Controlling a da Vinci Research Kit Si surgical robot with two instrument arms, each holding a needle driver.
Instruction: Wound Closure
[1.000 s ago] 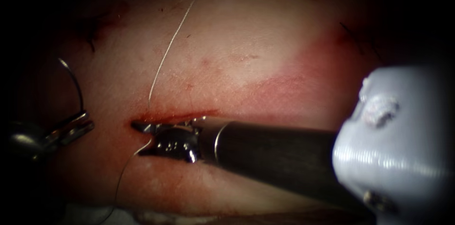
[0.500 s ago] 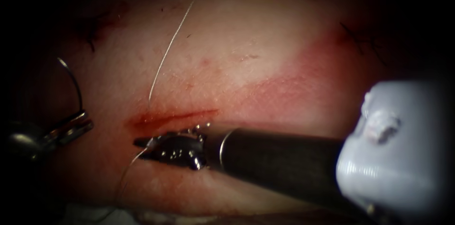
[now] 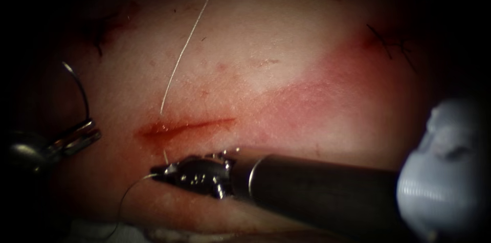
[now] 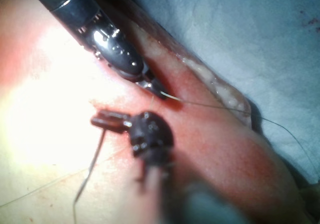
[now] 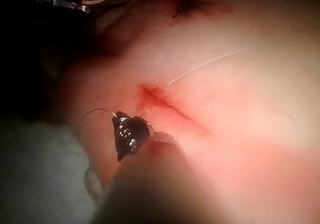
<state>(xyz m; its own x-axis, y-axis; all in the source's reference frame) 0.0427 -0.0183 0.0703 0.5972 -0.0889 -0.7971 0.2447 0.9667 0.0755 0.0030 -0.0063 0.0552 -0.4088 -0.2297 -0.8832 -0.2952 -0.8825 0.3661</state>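
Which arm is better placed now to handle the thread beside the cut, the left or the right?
Probably the right. The right tool sits just below the cut, jaws shut on the thread. The left tool holds the needle near its tail, clear of the tissue, far left.

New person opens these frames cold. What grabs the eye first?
First, the right arm's dark metal tool, reaching across the pale pork tissue just below the short red cut, its fingers shut on the thin pale thread. Next, at the far left, the left arm's tool holds the curved steel needle near one end, clear of the tissue.
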